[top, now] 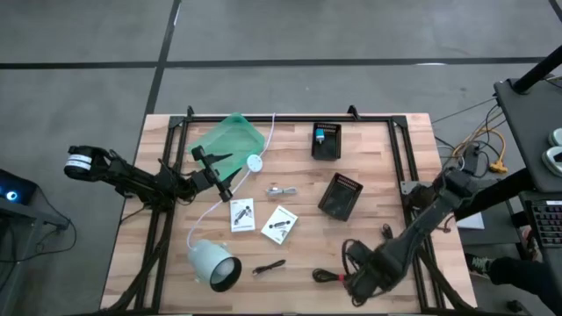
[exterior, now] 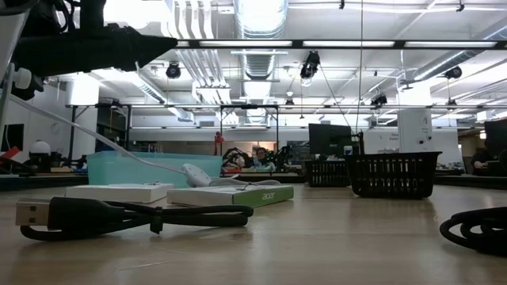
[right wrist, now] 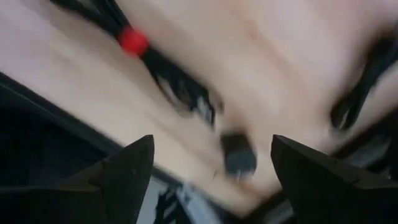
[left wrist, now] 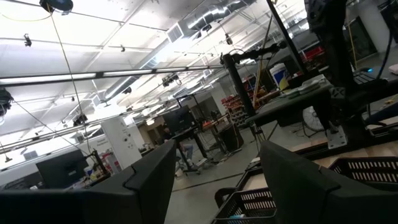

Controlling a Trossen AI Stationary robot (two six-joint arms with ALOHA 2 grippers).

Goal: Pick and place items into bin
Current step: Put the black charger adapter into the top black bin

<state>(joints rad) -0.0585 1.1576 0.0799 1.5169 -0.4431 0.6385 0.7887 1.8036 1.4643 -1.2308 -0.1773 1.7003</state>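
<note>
My left gripper [top: 219, 172] [left wrist: 217, 149] is open, holds nothing, and hovers beside the green bin [top: 230, 140] near the white cord's disc [top: 254, 162]. My right gripper [top: 356, 268] [right wrist: 211, 142] is open and points down over the black coiled cable [top: 332, 276] [right wrist: 180, 84] at the table's near edge, without touching it. Two white printed cards [top: 242, 214] [top: 279, 225] lie flat mid-table. A small silver piece [top: 279, 190] lies beyond them. A black USB cable [top: 270, 266] lies near the white lamp-like cylinder [top: 213, 265]. I see no dark disc.
Two black mesh baskets [top: 326, 140] [top: 341, 195] stand right of centre. The long white cord runs from the far edge past the bin toward the lamp. A black frame rail [top: 290, 117] borders the wooden table. In the low view a black USB cable [exterior: 135, 215] lies closest to the camera.
</note>
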